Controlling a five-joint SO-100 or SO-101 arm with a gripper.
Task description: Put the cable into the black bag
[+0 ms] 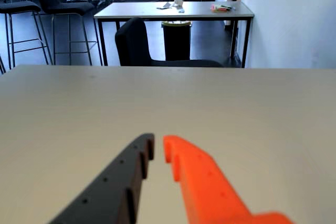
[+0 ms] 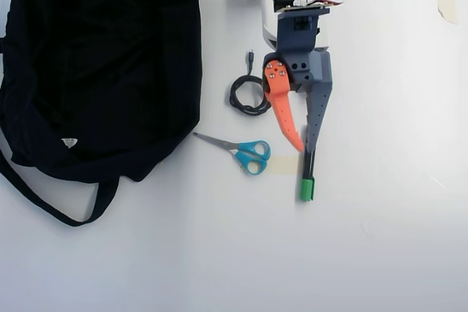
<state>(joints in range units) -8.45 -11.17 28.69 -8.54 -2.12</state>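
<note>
From overhead I see my gripper (image 2: 305, 147) empty, its orange and dark fingers nearly together with only a thin gap, hovering past the cable (image 2: 247, 93), which lies coiled just beside the arm, between it and the black bag (image 2: 102, 63) spread flat at the view's left, presumably ready to receive it. Blue-handled scissors (image 2: 245, 153) and a green-capped pen (image 2: 307, 177) lie near on the white table (image 2: 380, 239). The wrist view shows bare tabletop, then chairs (image 1: 137, 45), another table (image 1: 173, 10) and a bin (image 1: 176, 39).
</note>
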